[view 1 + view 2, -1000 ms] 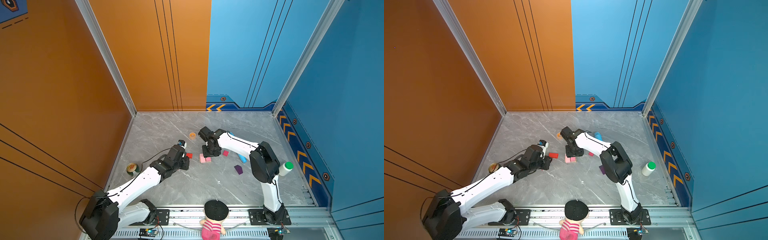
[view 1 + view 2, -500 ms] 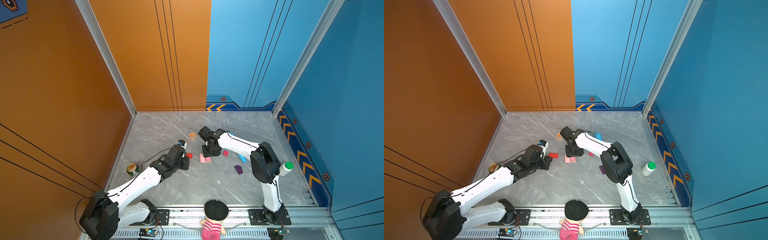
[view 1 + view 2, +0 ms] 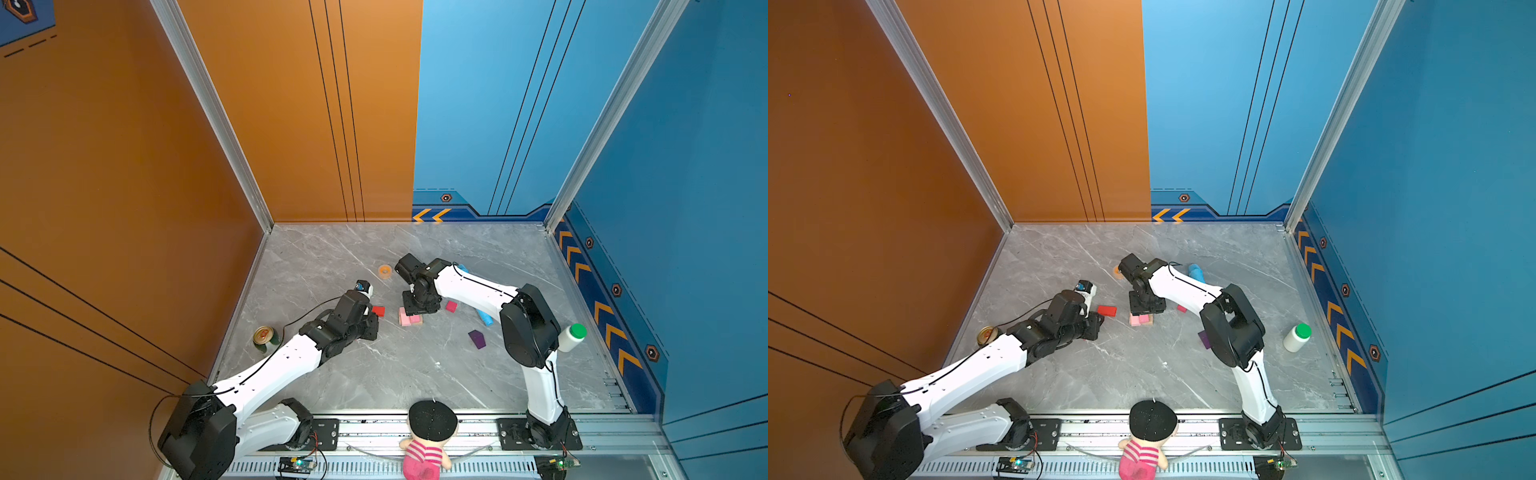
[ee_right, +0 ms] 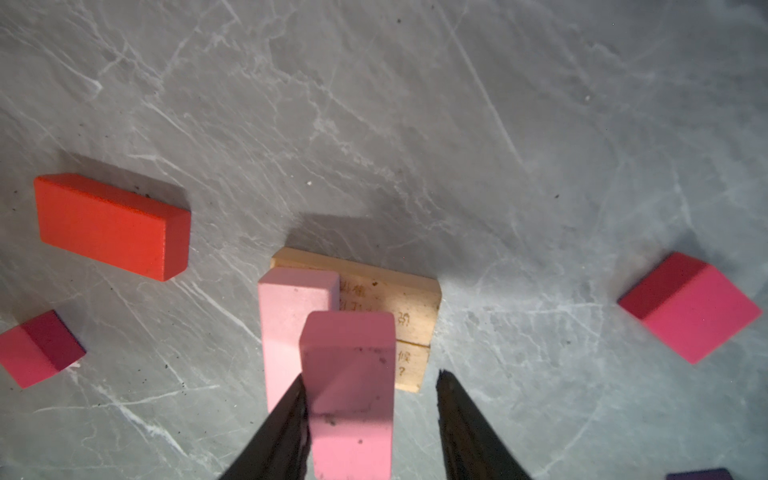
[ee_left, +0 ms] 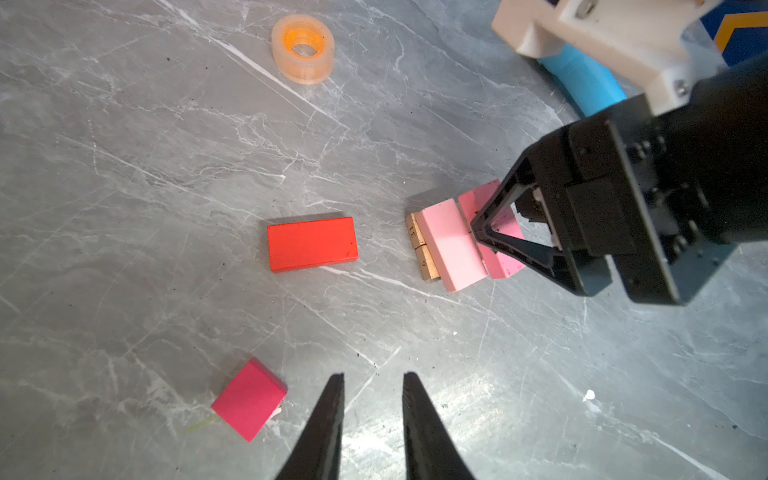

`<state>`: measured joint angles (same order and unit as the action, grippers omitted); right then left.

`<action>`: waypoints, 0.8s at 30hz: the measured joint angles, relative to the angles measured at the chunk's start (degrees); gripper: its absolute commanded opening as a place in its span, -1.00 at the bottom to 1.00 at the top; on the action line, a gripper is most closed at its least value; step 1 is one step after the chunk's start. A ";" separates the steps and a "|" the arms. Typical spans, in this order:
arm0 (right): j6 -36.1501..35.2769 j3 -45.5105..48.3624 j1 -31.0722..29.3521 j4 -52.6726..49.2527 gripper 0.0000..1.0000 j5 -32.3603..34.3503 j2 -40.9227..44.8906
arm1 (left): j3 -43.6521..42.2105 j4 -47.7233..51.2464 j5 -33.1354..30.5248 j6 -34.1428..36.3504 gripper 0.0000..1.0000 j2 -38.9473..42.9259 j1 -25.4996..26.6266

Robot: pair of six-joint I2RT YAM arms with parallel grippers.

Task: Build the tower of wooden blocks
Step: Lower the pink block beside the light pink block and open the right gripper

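Observation:
Two tan slabs (image 4: 399,303) lie side by side on the floor, with a pale pink brick (image 4: 291,324) resting on them. My right gripper (image 4: 371,377) is open around a second pale pink brick (image 4: 349,399): one finger touches it, the other stands clear. In both top views this gripper (image 3: 415,313) hovers over the pink stack (image 3: 1139,319). A red brick (image 5: 311,244) lies left of it. My left gripper (image 5: 373,376) is open and empty, with a magenta cube (image 5: 249,399) beside it. Another magenta cube (image 3: 451,306) and the purple house-shaped piece (image 3: 477,338) lie to the right.
An orange tape ring (image 3: 385,271) sits behind the stack. A blue tube (image 3: 484,318) lies under the right arm. A can (image 3: 264,336) stands by the left wall, a white bottle with a green cap (image 3: 571,336) by the right wall, and a doll (image 3: 430,440) at the front rail.

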<state>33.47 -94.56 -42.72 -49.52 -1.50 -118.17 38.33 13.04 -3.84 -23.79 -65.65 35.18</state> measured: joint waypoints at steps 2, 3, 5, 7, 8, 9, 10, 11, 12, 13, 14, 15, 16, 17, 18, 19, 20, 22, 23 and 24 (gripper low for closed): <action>0.00 -0.04 0.02 -0.02 0.02 0.02 0.00 | 0.00 0.00 0.00 0.00 -0.46 0.07 0.00; 0.00 -0.04 0.02 -0.02 0.02 0.02 0.00 | 0.00 0.00 0.00 0.00 -0.46 0.09 0.00; 0.00 -0.07 0.02 -0.02 0.02 0.02 0.00 | -0.02 0.00 0.00 0.00 -0.46 0.09 0.00; 0.00 -0.09 0.02 -0.02 0.02 0.02 0.00 | -0.02 0.00 0.00 0.00 -0.46 0.09 0.00; 0.00 -0.09 0.02 -0.02 0.02 0.02 0.00 | -0.04 0.00 0.00 0.00 -0.46 0.09 0.00; 0.00 -0.11 0.02 -0.02 0.02 0.02 -0.07 | -0.04 0.00 0.00 0.00 -0.46 0.09 0.00; 0.00 -0.11 0.02 -0.02 0.02 0.02 -0.17 | -0.04 0.00 0.00 0.00 -0.46 0.09 0.00; 0.00 -0.11 0.02 -0.02 0.02 0.02 -0.37 | -0.04 0.00 0.00 0.00 -0.46 0.09 0.00; 0.00 -0.11 0.02 -0.02 0.02 0.02 -0.61 | -0.04 0.00 0.00 0.00 -0.46 0.09 0.00; 0.00 -0.11 0.02 -0.02 0.02 0.02 -0.85 | -0.04 0.00 0.00 0.00 -0.46 0.09 0.00; 0.00 -0.11 0.02 0.00 0.02 0.02 -1.11 | -0.04 0.00 0.00 0.00 -0.46 0.09 0.00; 0.00 -0.13 0.02 0.02 0.02 0.02 -1.25 | -0.04 0.00 0.00 0.00 -0.46 0.09 0.00; 0.00 -0.15 0.02 0.00 0.02 0.02 -1.33 | -0.04 0.00 0.02 0.00 -0.46 0.09 -0.04; 0.00 -0.15 0.02 -0.02 0.02 0.02 -1.44 | -0.04 0.00 0.02 0.00 -0.46 0.09 -0.04; 0.00 -0.15 0.02 -0.02 0.02 0.02 -1.60 | -0.04 0.00 0.00 0.00 -0.46 0.09 -0.04; 0.00 -0.15 0.02 -0.02 0.02 0.02 -1.70 | -0.04 0.00 0.00 0.00 -0.46 0.09 -0.07; 0.02 -0.15 0.02 0.00 0.02 0.00 -1.75 | -0.04 0.00 0.00 0.00 -0.46 0.09 -0.07; 0.02 -0.17 0.02 0.00 0.02 0.02 -1.75 | -0.04 0.00 0.02 0.00 -0.46 0.09 -0.15; 0.02 -0.17 0.02 -0.02 0.02 0.02 -1.75 | -0.04 0.00 0.02 0.00 -0.46 0.09 -0.24; 0.02 -0.17 0.02 -0.02 0.02 0.02 -1.75 | -0.04 0.00 0.02 0.00 -0.46 0.09 -0.33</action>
<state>33.50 -94.74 -42.70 -49.54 -1.48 -119.92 38.28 13.04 -3.81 -23.79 -65.56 34.85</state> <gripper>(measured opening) 0.509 0.269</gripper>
